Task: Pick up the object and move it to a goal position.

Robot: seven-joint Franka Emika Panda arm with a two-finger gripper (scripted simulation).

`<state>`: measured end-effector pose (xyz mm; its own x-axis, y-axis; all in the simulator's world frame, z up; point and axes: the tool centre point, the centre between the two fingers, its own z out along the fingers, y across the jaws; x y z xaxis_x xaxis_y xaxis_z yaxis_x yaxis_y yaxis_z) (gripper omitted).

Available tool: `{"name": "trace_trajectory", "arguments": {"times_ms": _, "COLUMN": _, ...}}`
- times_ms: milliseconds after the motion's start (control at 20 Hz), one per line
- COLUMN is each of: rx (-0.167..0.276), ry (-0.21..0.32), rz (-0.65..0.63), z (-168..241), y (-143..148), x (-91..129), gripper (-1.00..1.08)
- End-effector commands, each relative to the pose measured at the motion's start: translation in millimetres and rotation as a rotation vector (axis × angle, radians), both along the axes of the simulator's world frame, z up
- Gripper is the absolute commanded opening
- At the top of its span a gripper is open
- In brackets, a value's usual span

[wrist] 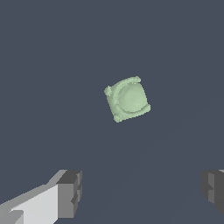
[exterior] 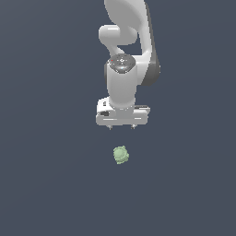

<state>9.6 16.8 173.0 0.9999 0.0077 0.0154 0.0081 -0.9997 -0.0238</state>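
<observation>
The object (exterior: pixel 120 155) is a small pale green rounded lump with knobbly corners, lying on the dark grey floor. In the exterior view my white gripper (exterior: pixel 121 127) hangs pointing down, clear of the object with a gap between them. The wrist view shows the object (wrist: pixel 127 99) as a squarish dome with bumps at its corners, apart from my gripper (wrist: pixel 142 190). The two dark fingertips (wrist: pixel 70 192) stand wide apart with nothing between them, so the gripper is open.
The plain dark grey floor (exterior: pixel 50 184) stretches all around with no other objects in sight. The white arm (exterior: pixel 131 41) rises behind the gripper toward the top of the exterior view.
</observation>
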Motion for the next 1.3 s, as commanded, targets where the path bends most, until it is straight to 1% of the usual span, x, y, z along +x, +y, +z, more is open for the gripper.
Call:
{"name": "trace_trajectory", "arguments": {"times_ms": 0, "rx": 0.000, "ry": 0.000, "rz": 0.000, "z": 0, "y": 0, "x": 0, "gripper": 1.00}}
{"name": "trace_trajectory", "arguments": {"times_ms": 700, "rx": 0.002, "ry": 0.010, "rz": 0.001, "z": -2, "y": 4, "x": -1, "gripper": 1.00}}
{"name": "trace_trajectory", "arguments": {"times_ms": 950, "rx": -0.003, "ry": 0.010, "rz": 0.039, "z": -10, "y": 3, "x": 8, "gripper": 1.00}}
{"name": "trace_trajectory", "arguments": {"times_ms": 1250, "rx": -0.013, "ry": 0.010, "rz": 0.129, "z": -29, "y": 2, "x": 27, "gripper": 1.00}}
